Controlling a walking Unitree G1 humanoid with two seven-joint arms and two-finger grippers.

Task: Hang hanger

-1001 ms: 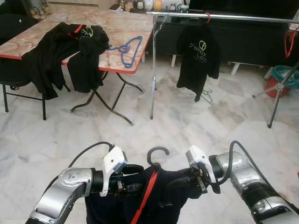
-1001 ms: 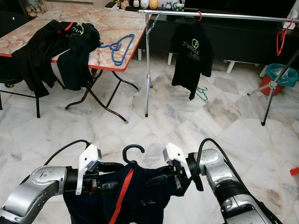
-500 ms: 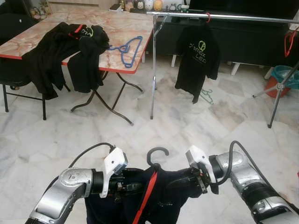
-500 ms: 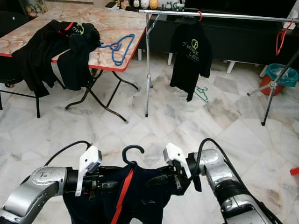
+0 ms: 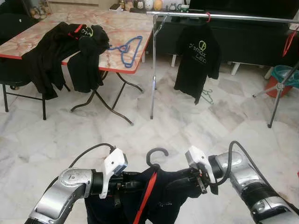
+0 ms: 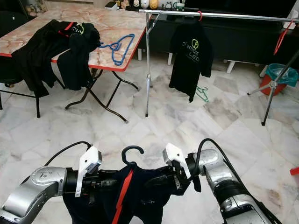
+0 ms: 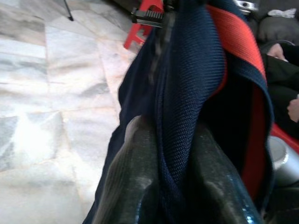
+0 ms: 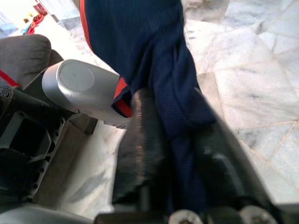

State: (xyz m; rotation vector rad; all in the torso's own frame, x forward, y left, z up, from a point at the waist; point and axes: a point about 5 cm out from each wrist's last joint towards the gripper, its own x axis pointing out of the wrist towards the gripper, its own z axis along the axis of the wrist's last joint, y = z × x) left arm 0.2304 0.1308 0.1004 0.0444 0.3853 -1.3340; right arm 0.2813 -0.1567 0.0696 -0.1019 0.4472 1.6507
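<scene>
A navy shirt with a red stripe (image 5: 154, 198) hangs on a black hanger whose hook (image 5: 155, 154) sticks up between my two arms, low in front of me. My left gripper (image 5: 133, 185) is shut on the shirt's left shoulder; its fingers (image 7: 135, 172) pinch the navy fabric. At the other shoulder my right gripper (image 5: 180, 181) is shut on the shirt, its fingers (image 8: 140, 154) clamping the cloth. The steel clothes rail (image 5: 224, 17) stands far ahead, with a black T-shirt (image 5: 196, 58) hanging on a red hanger.
A folding table (image 5: 135, 53) at the left holds black clothes (image 5: 65, 51) and blue hangers (image 5: 126, 49). The rail's upright (image 5: 153, 70) and a tripod leg (image 5: 275, 100) stand on the marble floor. A teal bin (image 5: 287, 74) sits far right.
The scene has barely shifted. Both grippers keep their hold on the shirt.
</scene>
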